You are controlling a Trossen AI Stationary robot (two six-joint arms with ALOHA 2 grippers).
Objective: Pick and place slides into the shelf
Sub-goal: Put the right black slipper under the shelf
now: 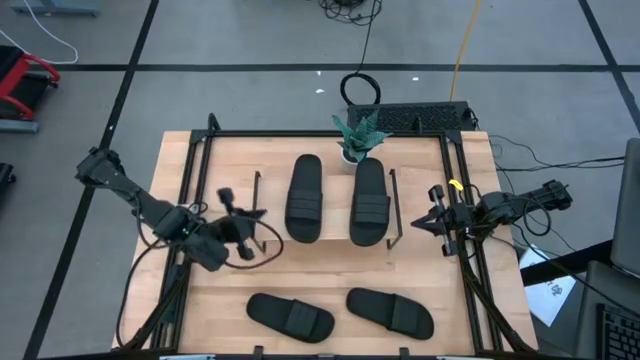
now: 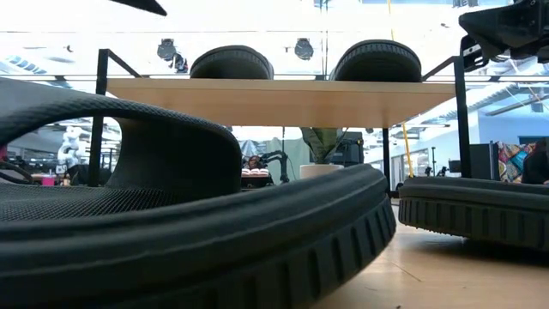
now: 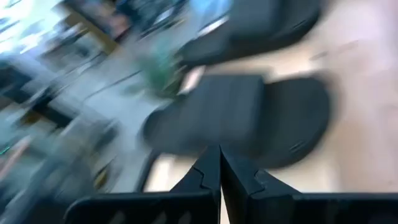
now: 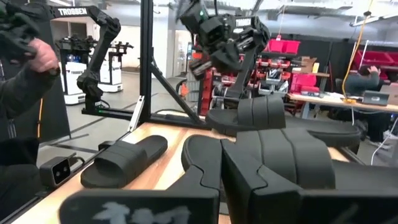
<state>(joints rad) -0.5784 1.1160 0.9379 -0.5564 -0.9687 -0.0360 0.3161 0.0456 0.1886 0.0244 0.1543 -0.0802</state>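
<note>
Left gripper [image 1: 262,213]: fingers together, empty, beside the shelf [image 1: 270,165] | Right gripper [image 1: 417,224]: fingers together, empty, at the shelf's other end | Two slides [image 1: 305,197] lie atop the shelf | Two slides [image 1: 290,316] rest on the desk [image 1: 460,310] in front.

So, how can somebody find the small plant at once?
Start at the shelf, the low wooden board carrying two slides side by side. At its far edge stands the plant in a white pot, between the slides' far ends. It is the only green thing there.
</note>
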